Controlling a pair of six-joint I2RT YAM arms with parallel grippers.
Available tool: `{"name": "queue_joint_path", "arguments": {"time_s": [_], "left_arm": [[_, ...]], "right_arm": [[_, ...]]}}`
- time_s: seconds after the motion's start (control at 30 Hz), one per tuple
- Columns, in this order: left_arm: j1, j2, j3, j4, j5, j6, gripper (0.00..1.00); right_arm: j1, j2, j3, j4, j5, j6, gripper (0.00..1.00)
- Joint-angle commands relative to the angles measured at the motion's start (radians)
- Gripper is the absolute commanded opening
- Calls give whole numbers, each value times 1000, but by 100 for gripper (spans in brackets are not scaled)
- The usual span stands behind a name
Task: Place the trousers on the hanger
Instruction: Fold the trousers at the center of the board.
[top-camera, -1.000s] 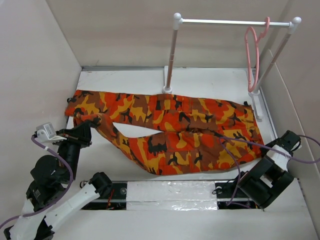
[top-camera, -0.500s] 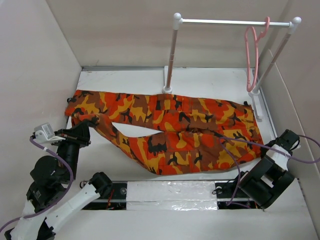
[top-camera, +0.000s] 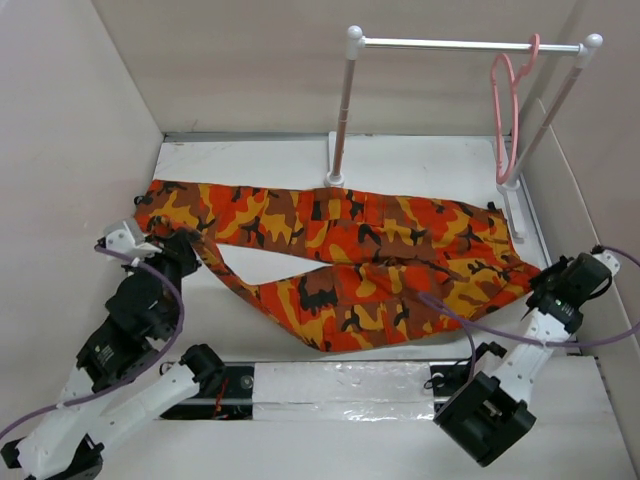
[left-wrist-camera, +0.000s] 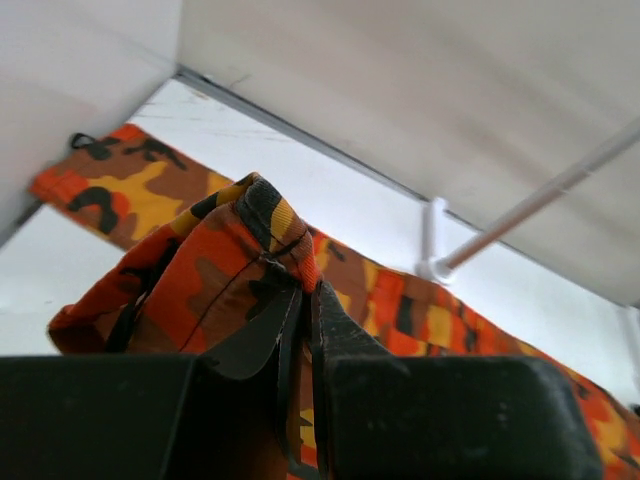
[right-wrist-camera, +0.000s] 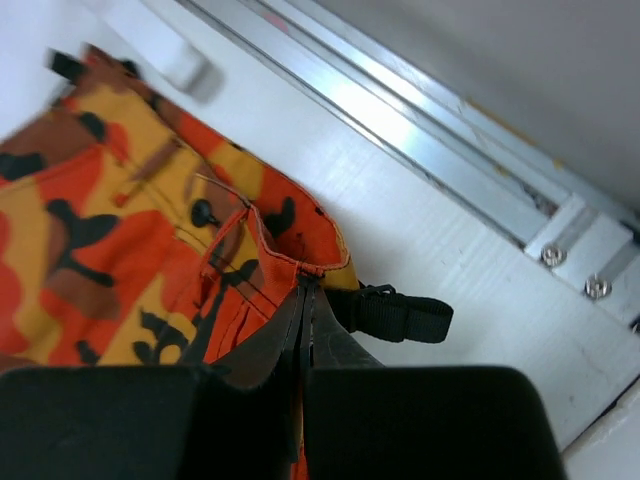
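Top external | left end effector (top-camera: 188, 243) clamps trousers (top-camera: 380, 235) leg hem | right end effector (top-camera: 545, 290) clamps waistband

Left gripper (top-camera: 188, 248) is still holding the near leg's hem of the orange, red and yellow camouflage fabric trousers (top-camera: 400, 235). That hem is now bunched and raised off the white surface (top-camera: 260, 160). Right gripper (top-camera: 548, 290) has lifted the waistband corner, and its arm's elbow has swung toward the near edge.

Robot lab test cell.
Plain boards (top-camera: 90, 120) box in white tabletop (top-camera: 420, 162); bolted alu rail (right-wrist-camera: 390, 105) along edge.
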Motion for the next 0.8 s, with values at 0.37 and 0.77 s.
{"name": "queue_joint_path", "arguments": {"time_s": [0.37, 0.77], "left_arm": [[303, 448, 88, 291, -258, 112, 0], [940, 871, 322, 112, 290, -109, 0]], "right_arm": [[194, 261, 238, 200, -57, 100, 0], [232, 426, 293, 341, -60, 113, 0]]}}
